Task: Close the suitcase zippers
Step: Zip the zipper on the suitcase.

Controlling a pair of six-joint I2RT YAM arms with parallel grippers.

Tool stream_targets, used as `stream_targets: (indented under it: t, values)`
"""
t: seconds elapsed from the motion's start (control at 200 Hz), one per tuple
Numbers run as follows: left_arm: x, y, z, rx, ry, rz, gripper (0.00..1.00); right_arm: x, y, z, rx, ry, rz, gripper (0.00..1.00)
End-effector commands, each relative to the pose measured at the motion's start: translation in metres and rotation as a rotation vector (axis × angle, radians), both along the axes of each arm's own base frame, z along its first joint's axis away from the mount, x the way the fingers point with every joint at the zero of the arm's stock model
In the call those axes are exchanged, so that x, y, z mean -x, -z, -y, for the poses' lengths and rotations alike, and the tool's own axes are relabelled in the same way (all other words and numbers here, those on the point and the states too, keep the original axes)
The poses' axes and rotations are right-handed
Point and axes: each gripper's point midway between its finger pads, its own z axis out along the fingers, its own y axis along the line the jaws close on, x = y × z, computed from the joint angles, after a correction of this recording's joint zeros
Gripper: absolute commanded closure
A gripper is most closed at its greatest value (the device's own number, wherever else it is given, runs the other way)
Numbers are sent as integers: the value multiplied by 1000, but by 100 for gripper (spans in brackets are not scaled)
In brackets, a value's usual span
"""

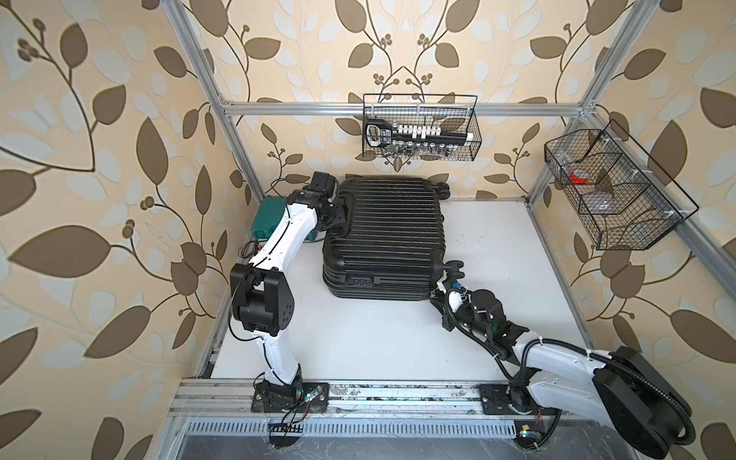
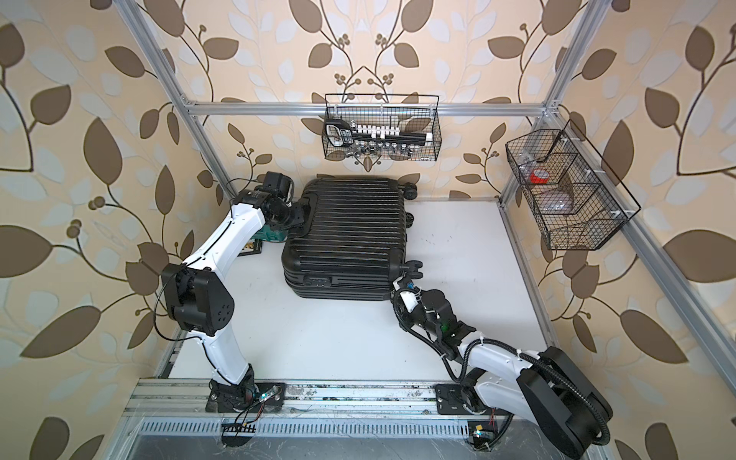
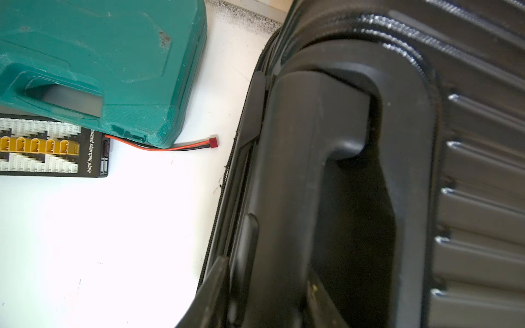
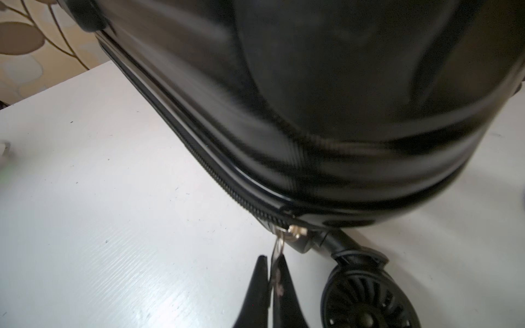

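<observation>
**Right wrist view: pull pinched at the wheel corner, now draw it along the seam**

The suitcase [image 1: 386, 235] lies flat on the white table [image 1: 498, 259], ribbed shell up and its halves together, in both top views. The right gripper [image 4: 271, 264] is pressed together on the small metal pull [image 4: 279, 245]. Its slider [image 4: 295, 231] sits on the zippers [image 4: 227, 187] at the corner just beside a spinner wheel [image 4: 366, 298]. The left gripper [image 3: 265, 272] has a finger on either side of the carry handle [image 3: 298, 184] and looks clamped on it. The green tool case [image 3: 99, 56] lies nearby.

The step in hand appears to be dragging the slider along the track. How much of the seam is already joined cannot be told from these views.

- The pull should be drawn low and in line with the track, not outward from the shell, so the slider does not jam.
- At the corner the wrist needs to swing with the curve.
- The left grip should hold firm, since the case could otherwise roll or slide.
- The fingers should be kept off the wheel.
</observation>
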Motion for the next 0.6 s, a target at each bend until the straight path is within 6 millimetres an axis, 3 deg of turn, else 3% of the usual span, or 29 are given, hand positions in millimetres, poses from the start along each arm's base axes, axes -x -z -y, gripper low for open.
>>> stream_targets:
  t: [0.0,0.27,0.43,0.595]
  values:
    - [-36,-88,-3,191,-268,306,92,34,-46,-44,-125,-284,123,100]
    - [-21,-82,-12,195,-385,315,95,41,-60,-54,-167,-280,139,100]
    - [-9,-68,-10,214,-388,293,94,15,-56,-40,-172,-88,108,100]
    - [7,-52,-4,208,-326,244,90,-2,-50,-28,-178,-6,62,100]
